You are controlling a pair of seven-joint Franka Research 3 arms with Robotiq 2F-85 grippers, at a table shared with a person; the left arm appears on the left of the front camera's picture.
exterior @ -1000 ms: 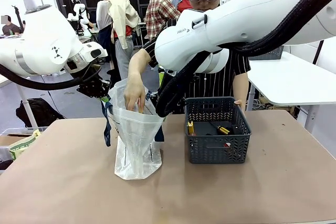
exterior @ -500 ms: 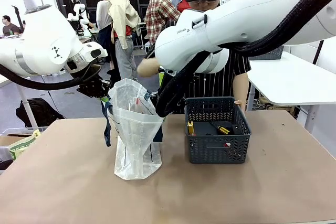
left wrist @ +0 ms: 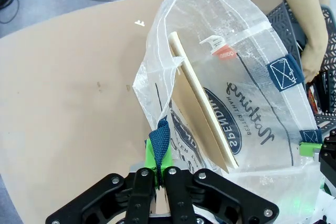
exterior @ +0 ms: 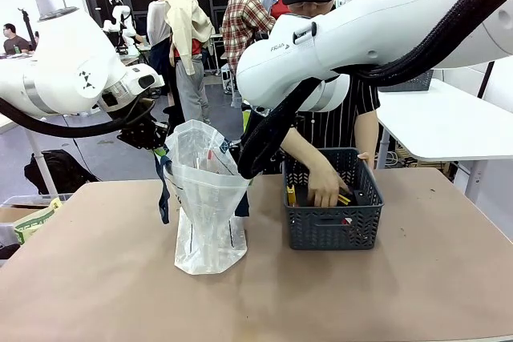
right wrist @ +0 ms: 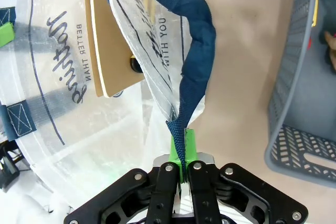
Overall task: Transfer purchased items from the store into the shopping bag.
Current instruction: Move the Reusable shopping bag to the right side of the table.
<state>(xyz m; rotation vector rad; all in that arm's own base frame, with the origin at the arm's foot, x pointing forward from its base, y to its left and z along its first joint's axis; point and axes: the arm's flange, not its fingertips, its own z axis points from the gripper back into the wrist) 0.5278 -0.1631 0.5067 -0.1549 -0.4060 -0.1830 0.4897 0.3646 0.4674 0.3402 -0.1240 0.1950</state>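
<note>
Front view: shopping bag [exterior: 207, 198] upright on worktop [exterior: 96, 278], just left of basket [exterior: 333, 228].
Left fingers [left wrist: 155, 165]: clamped tight on navy strap handle [left wrist: 159, 142].
Right fingers [right wrist: 188, 156]: pinching far handle [right wrist: 198, 51].
Person's hand [exterior: 325, 190]: inside basket, among items [exterior: 291, 195].

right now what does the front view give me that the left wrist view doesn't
Front view: the whole shopping bag standing on the table, and the person's hand down inside the basket near a yellow item. Left wrist view: the left pincer shut on the bag's navy strap, and a flat tan item inside the bag. Both: the bag, the basket and the person's hand.
</note>
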